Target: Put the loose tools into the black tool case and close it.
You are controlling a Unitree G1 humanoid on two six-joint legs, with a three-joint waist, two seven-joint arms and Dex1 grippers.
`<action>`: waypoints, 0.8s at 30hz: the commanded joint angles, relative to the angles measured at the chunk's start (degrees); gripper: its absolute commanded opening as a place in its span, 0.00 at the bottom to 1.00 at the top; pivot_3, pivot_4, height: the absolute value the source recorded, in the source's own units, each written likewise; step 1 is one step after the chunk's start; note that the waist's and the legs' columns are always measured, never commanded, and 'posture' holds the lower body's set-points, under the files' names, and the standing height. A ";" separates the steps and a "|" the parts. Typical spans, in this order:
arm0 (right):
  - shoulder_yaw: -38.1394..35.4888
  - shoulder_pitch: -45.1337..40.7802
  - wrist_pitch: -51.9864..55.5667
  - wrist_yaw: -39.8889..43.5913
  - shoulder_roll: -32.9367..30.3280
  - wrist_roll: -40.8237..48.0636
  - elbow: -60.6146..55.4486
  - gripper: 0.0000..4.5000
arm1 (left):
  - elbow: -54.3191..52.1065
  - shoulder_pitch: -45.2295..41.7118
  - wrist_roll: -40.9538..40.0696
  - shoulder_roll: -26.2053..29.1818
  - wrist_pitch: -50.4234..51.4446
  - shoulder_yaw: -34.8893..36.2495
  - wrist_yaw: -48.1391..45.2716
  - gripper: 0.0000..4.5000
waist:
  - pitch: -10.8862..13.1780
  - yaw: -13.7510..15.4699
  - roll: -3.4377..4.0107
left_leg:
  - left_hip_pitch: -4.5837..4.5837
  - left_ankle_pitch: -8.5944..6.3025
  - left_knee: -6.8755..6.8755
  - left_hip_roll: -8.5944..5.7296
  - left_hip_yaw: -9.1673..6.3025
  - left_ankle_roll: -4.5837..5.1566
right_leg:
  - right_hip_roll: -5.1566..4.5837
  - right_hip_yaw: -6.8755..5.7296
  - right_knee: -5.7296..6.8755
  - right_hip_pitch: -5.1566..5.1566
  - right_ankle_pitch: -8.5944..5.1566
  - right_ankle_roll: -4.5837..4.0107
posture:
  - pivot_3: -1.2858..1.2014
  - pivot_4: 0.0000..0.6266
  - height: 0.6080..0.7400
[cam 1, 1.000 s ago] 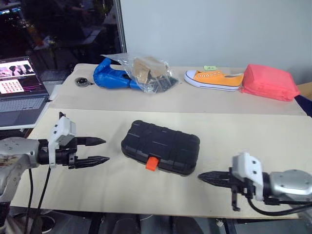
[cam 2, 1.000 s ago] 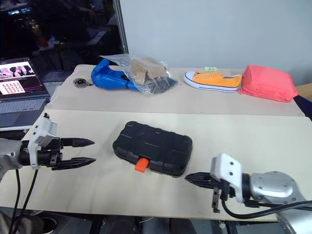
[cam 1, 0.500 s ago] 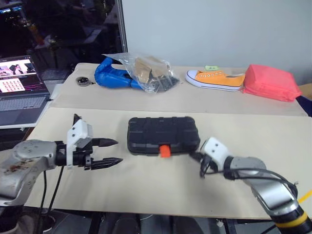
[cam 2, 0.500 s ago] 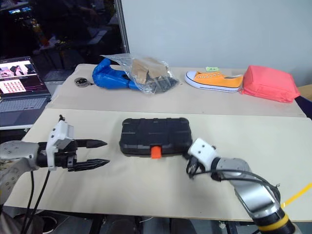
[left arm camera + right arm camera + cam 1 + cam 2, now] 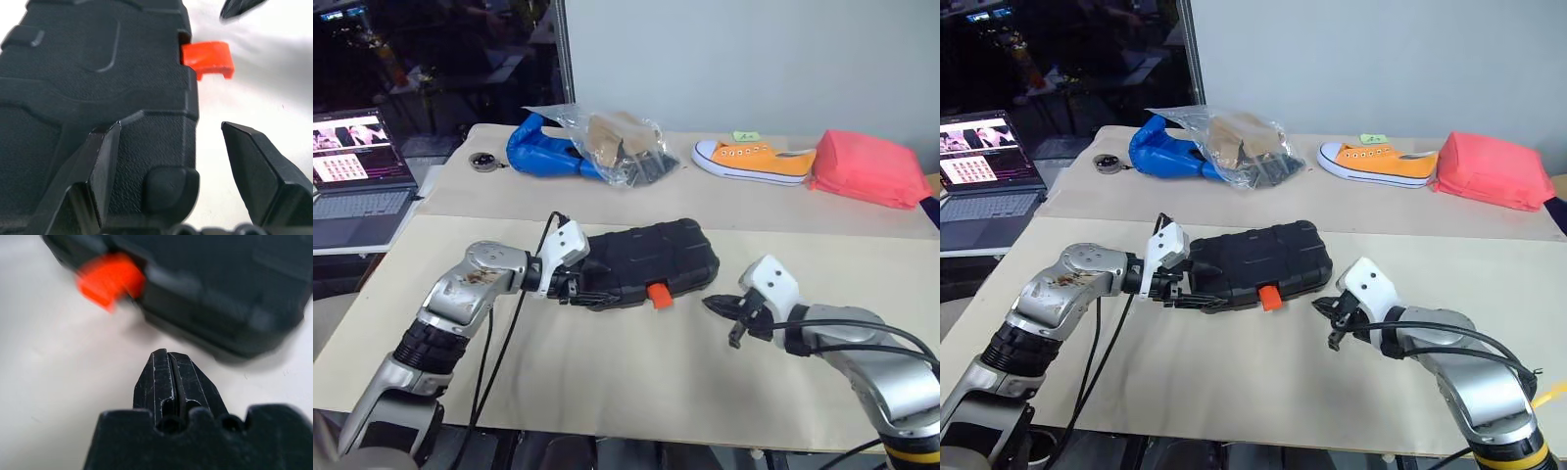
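My left gripper [image 5: 597,292] has come in, fingers spread around the left end of the closed case [image 5: 651,259] at frame centre; right gripper [image 5: 717,305], pressed together, near the latch [image 5: 658,295]

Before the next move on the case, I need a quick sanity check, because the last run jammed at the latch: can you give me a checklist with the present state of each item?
1. Black tool case lid down flat on the table: ok, it lies shut.
2. Orange latch facing the robot and uncovered: ok.
3. Left gripper open around the case's near left corner: ok, one finger over the shell, the other beside its edge.
4. Right gripper clear of the case: ok, shut, its tip above the bare table just right of the latch.
5. Latch locked or released: cannot tell.
6. Loose tools inside: cannot tell with the lid shut.
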 commanded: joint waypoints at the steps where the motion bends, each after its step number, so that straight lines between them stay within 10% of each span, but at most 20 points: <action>1: 0.45 -1.96 4.46 -6.03 4.69 1.77 -4.66 0.01 | 5.86 2.36 5.29 0.30 1.02 -6.37 -1.56 0.78 | -0.39 -0.23 0.05 | 0.05 0.02 0.02 0.00 0.00 -0.01 | 0.00 0.04 0.00 0.02 -0.12 0.22 | 0.52 0.24 1.00; 10: 1.65 -7.63 10.76 -18.15 18.61 2.56 -3.90 0.48 | 5.39 2.54 6.55 0.29 -0.54 -5.05 -2.97 0.78 | -0.81 -1.37 0.19 | 0.90 0.04 -0.07 0.14 -0.02 0.00 | -0.01 0.12 0.00 0.77 -0.08 0.13 | 0.52 0.24 1.00; 18: 10.62 -8.59 11.97 -18.68 17.00 0.26 2.37 0.00 | 4.05 2.54 6.55 0.59 0.19 -4.05 -3.36 0.78 | -0.89 -1.35 0.11 | 0.68 0.02 -0.11 0.06 0.01 -0.01 | -0.15 0.07 -0.05 0.68 -0.33 -0.03 | 0.52 0.24 1.00; 24: 14.94 -7.92 10.91 -19.38 15.58 -2.30 6.57 0.00 | 4.54 2.32 6.74 0.35 0.18 -3.62 -3.07 0.78 | -0.86 -1.37 0.05 | 0.63 0.02 -0.12 0.00 0.00 -0.01 | -0.25 0.03 -0.07 0.65 -0.45 0.16 | 0.52 0.24 1.00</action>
